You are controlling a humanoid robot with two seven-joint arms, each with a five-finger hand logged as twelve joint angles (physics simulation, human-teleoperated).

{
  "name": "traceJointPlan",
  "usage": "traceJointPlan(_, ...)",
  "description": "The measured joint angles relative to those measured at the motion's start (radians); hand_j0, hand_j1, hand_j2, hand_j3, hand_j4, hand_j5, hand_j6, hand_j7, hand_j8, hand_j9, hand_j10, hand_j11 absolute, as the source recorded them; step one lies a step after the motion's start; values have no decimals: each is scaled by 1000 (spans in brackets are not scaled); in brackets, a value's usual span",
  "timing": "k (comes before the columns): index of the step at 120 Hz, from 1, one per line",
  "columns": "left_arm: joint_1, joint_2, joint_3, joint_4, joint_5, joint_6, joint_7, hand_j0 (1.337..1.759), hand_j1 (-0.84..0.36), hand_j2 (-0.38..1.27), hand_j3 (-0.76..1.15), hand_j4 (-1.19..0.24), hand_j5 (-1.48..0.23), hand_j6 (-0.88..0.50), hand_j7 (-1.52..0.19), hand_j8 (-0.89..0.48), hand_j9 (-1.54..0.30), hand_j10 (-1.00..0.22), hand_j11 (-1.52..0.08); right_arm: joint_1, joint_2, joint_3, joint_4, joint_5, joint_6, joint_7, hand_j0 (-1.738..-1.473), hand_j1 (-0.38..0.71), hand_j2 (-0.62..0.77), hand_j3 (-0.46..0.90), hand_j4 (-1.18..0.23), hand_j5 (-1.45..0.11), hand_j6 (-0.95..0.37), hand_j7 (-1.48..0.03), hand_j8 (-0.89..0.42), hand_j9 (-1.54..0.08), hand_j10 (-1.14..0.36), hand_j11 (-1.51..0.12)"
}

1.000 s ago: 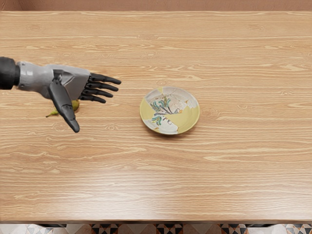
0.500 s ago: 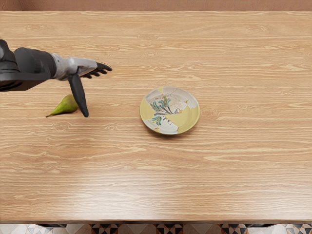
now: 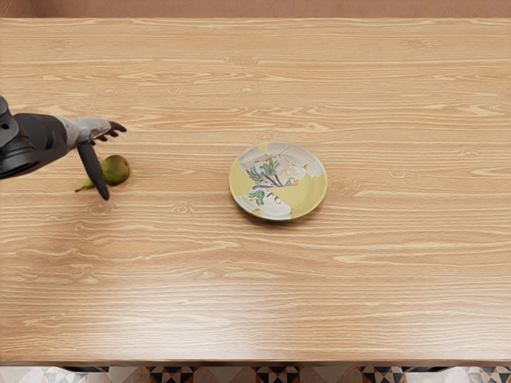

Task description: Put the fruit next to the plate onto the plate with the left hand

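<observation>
Green pear beside left hand

The left arm is cut off by the picture's left edge; only its dark forearm and wrist show. The left hand is foreshortened, and its fingers bunch into a small dark cluster too small to count. Its thumb hangs in front of the pear and hides the fruit's narrow neck. Whether thumb and pear touch cannot be told. The counter runs past both sides of the picture, so its left and right edges are out of sight. The patterned floor is a thin strip, cut off at the bottom.
</observation>
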Motion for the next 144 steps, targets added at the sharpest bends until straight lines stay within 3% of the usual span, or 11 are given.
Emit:
traceJointPlan(24,1,-20,1,29,44,30,0,1658,252,18,0,-86,-107,-88,-107,-87,-107,-86,-106,0,0,0,0,0,0,0,-1658,-349,0,0,0,0,0,0,0,0,0,0)
traceJointPlan(95,0,-159,15,228,67,35,0,1658,174,32,0,-152,-193,-153,-192,-153,-192,-151,-192,0,0,0,0,0,-1,0,-1658,-349,0,0,0,0,0,0,0,0,0,0)
traceJointPlan(144,-7,-204,16,263,86,35,0,1658,109,42,0,-205,-262,-206,-262,-206,-262,-204,-262,0,0,0,0,0,0,0,-1658,-349,0,0,0,0,0,0,0,0,0,0)
